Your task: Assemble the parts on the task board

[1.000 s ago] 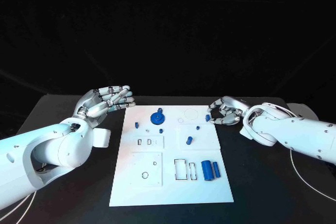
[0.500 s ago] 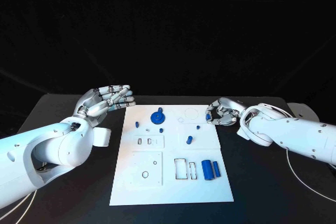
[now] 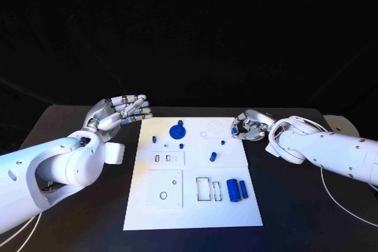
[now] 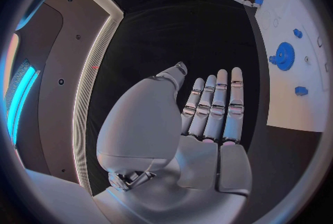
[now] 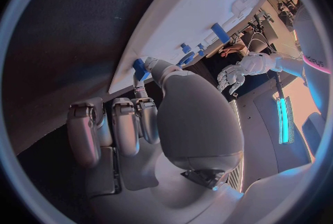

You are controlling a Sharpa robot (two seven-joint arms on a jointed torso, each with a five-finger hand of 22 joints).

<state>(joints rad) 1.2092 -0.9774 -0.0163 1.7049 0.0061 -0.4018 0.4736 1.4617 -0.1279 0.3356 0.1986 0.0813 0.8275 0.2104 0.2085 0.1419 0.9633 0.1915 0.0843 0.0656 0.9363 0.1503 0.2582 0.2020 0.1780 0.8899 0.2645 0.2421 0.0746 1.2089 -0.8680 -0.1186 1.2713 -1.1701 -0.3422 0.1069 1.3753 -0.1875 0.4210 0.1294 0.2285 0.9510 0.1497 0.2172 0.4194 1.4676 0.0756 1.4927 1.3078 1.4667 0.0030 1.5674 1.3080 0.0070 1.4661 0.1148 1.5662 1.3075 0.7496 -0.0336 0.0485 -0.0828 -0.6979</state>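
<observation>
While two blue cylinders (image 3: 236,190) lie untouched at the near right of the task board (image 3: 193,211), right hand (image 3: 250,126) has crept left onto the far-right edge, pinching a small blue part (image 3: 235,132); pickup likely begun. Far left, left hand (image 3: 122,112) hovers, fingers straight and close together, holding nothing.

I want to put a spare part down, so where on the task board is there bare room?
The near edge of the task board, below the two blue cylinders, is bare. So is its left strip beside the rectangular cutouts. The far end is crowded: the blue gear, small blue pieces, and the right robot hand at the corner.
</observation>
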